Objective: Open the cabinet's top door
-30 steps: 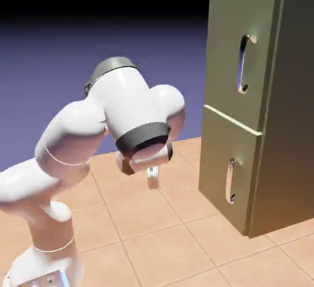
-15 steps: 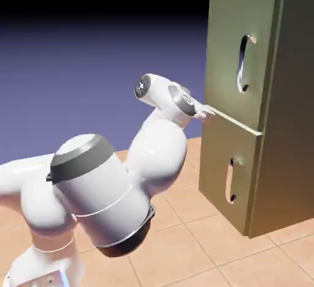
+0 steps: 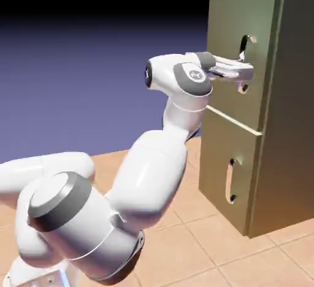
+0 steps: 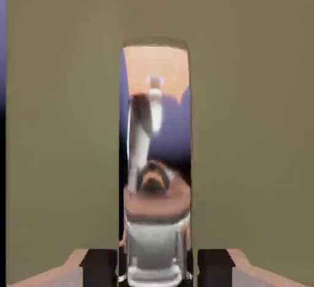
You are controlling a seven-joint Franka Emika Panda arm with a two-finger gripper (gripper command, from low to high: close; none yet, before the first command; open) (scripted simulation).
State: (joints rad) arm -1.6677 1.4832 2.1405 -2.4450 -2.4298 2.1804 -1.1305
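The cabinet (image 3: 293, 108) stood at the exterior view's right, both doors shut. The arm (image 3: 150, 169) reached to it from the near left. The top door (image 3: 225, 40) sat flush above the lower door (image 3: 214, 157), its handle (image 3: 244, 45) upright toward the right side of the panel. The gripper (image 3: 244, 72) was at the handle, around its lower-middle part. In the hand view the bar ran between the fingertips (image 4: 99, 268), one on each side; the jaws were still open around it, nothing else between them. Step in hand, as judged: secure the hold, then start the pull. Advised: confirm a firm squeeze before any load, then draw slowly away from the panel, toward the left. The hinge side did not show; with the handle set toward the right, it was presumably the far left edge, so the path should curve that way and the wrist turn with the door. A straight tug would probably make the tips slide on the smooth metal or twist off it.
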